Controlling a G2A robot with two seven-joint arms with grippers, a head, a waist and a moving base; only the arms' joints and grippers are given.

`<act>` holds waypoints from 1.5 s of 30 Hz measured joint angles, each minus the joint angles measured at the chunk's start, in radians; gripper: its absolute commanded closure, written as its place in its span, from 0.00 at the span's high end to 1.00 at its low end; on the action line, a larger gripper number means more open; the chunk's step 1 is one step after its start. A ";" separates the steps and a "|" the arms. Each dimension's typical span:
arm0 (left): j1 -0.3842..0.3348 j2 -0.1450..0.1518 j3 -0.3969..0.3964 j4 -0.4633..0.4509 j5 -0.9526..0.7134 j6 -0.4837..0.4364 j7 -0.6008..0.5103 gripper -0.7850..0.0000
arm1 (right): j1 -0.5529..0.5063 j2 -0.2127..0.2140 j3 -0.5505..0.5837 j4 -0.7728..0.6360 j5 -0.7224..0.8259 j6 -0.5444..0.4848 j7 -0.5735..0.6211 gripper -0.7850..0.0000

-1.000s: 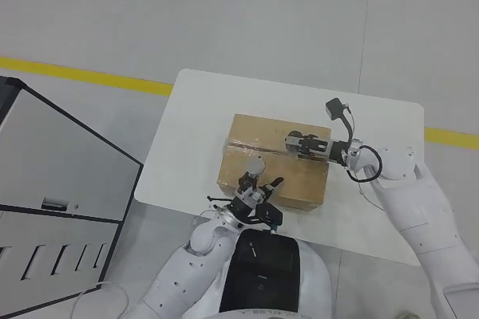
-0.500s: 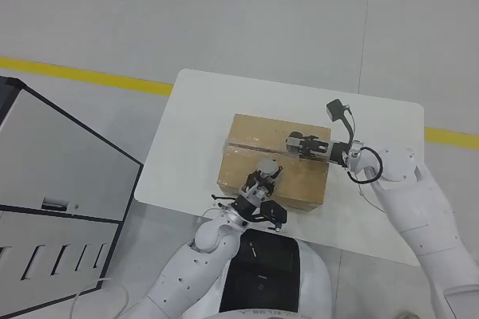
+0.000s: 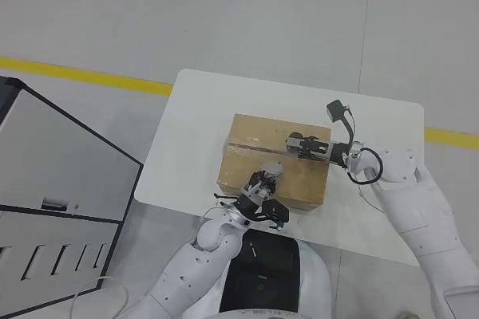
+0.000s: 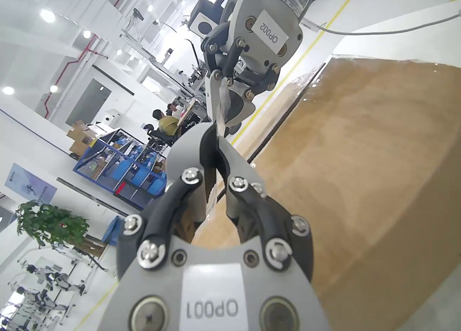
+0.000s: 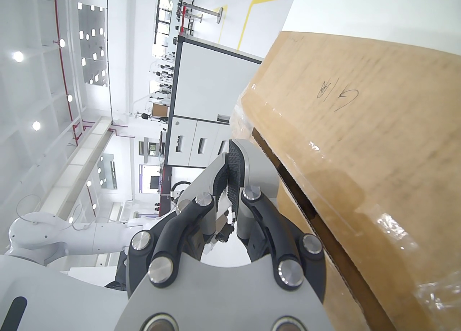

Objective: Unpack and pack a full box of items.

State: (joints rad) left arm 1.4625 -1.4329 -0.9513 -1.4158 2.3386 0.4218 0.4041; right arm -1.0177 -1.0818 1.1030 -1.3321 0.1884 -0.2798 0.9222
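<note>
A closed cardboard box (image 3: 259,131) with a taped seam stands in the middle of the white table (image 3: 199,112). My right gripper (image 3: 290,143) lies over the seam at the box's right part, shut on a thin pale strip of tape (image 4: 220,109). The right wrist view has this gripper (image 5: 229,161) beside the box top (image 5: 360,113). My left gripper (image 3: 270,168) hovers over the near half of the box top (image 4: 360,149). Its fingers are shut (image 4: 217,143), and it points at the right gripper.
A grey cabinet (image 3: 48,159) stands left of the table, and a yellow line (image 3: 80,74) runs across the floor behind. Bare tabletop lies left of the box and at the far right corner (image 3: 383,120).
My left gripper has shifted right and farther over the box top, turning at the wrist. The right gripper has stayed at the seam.
</note>
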 measured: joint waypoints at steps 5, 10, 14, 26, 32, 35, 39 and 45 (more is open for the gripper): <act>-0.006 -0.002 0.009 0.001 -0.012 -0.003 -0.001 0.00 | -0.003 0.000 0.004 0.000 0.002 -0.001 0.001 0.37; -0.016 -0.005 0.016 0.005 -0.035 -0.008 -0.004 0.00 | -0.004 0.002 0.014 -0.003 0.004 -0.006 -0.002 1.00; -0.024 -0.007 0.019 0.013 -0.043 -0.007 -0.003 0.00 | -0.010 0.007 0.045 -0.010 0.014 -0.013 -0.014 1.00; -0.040 -0.016 0.037 0.033 -0.122 -0.033 0.003 0.00 | -0.078 0.039 0.205 -0.050 0.048 -0.021 -0.031 1.00; -0.043 -0.019 0.037 0.035 -0.161 -0.038 -0.001 0.00 | -0.105 0.046 0.229 -0.068 0.044 -0.019 -0.024 1.00; -0.043 -0.019 0.037 0.035 -0.161 -0.038 -0.001 0.00 | -0.104 0.046 0.229 -0.067 0.044 -0.019 -0.024 1.00; -0.043 -0.019 0.037 0.035 -0.161 -0.038 -0.001 0.00 | -0.104 0.046 0.229 -0.067 0.044 -0.019 -0.024 1.00; -0.043 -0.019 0.037 0.035 -0.161 -0.038 -0.001 0.00 | -0.104 0.046 0.229 -0.067 0.044 -0.019 -0.024 1.00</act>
State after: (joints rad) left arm 1.4197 -1.4514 -0.9142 -1.3810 2.1781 0.3837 0.4033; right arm -1.1221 -1.0361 1.3320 -1.3994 0.2326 -0.2988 0.8981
